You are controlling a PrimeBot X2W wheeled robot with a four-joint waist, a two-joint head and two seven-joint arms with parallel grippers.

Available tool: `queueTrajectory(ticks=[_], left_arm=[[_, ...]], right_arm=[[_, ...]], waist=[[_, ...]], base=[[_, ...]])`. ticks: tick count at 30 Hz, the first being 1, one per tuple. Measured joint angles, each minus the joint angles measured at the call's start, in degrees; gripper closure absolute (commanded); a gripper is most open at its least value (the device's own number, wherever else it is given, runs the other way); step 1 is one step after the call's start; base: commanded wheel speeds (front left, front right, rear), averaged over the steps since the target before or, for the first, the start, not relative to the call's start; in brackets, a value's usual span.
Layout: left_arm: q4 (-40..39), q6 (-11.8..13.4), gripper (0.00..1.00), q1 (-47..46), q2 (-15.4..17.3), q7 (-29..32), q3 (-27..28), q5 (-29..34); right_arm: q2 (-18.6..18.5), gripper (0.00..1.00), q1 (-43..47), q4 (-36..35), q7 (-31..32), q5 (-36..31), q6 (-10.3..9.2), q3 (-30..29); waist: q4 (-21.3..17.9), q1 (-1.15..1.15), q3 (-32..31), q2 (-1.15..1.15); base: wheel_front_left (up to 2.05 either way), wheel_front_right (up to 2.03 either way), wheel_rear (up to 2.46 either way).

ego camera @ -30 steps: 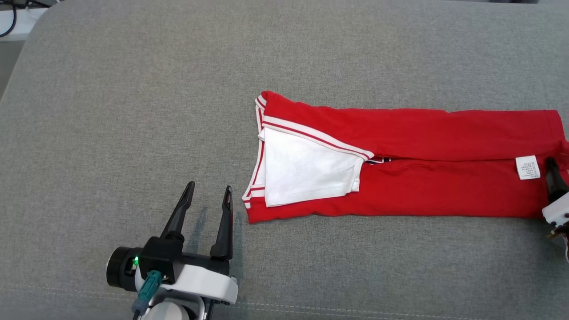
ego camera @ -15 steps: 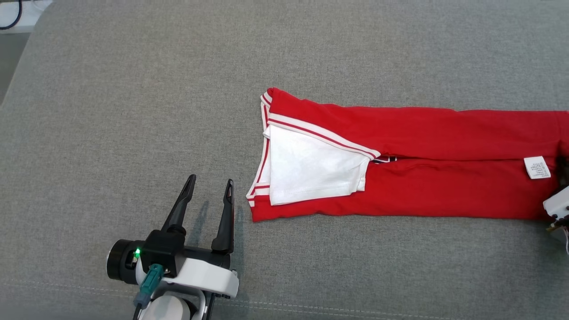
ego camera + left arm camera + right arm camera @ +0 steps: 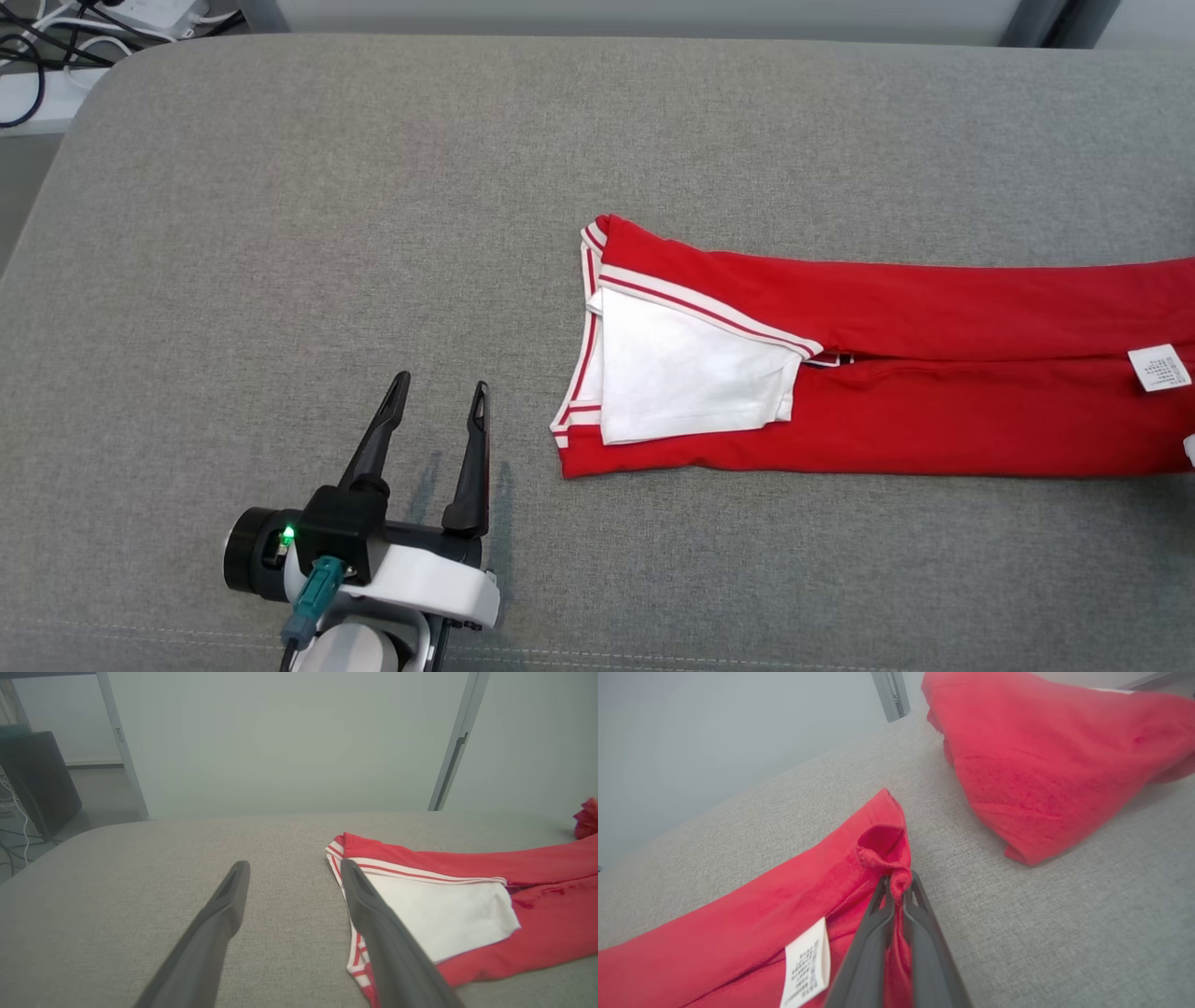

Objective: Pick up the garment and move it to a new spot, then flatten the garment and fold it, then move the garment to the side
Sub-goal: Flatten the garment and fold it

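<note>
The garment [image 3: 934, 373], a long folded strip, runs from centre toward 3 o'clock. The right gripper [image 3: 900, 879] pinches its hem end; the left gripper [image 3: 441, 385] sits spread wide at 7 o'clock. Folding seems in hand: next, that hem likely needs carrying toward 9 o'clock.

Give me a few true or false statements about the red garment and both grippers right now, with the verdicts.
1. The left gripper is open and apart from the garment. True.
2. The right gripper is open above the garment. False: it is shut on a pinched fold at the garment's end.
3. The white panel lies at the end nearer the left gripper. True.
4. The care label sits beside the white panel. False: it is at the opposite end, near the right gripper.
</note>
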Motion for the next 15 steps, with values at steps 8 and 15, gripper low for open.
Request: queueTrajectory(ticks=[8,15], left_arm=[[0.15,0.01,0.0,1.07,0.0,0.0,-0.13,-0.52],[0.24,0.09,0.0,2.68,0.02,0.0,-0.24,-1.11]], right_arm=[[-0.22,1.0,2.86,-7.83,-1.07,5.31,-0.01,0.52],[-0.08,1.0,8.08,-16.51,-1.57,8.35,-0.02,0.29]], waist=[[-0.12,0.0,-2.7,0.0],[0.33,0.0,-6.09,0.0]], base=[[0.0,0.0,0.0],[0.0,0.0,0.0]])
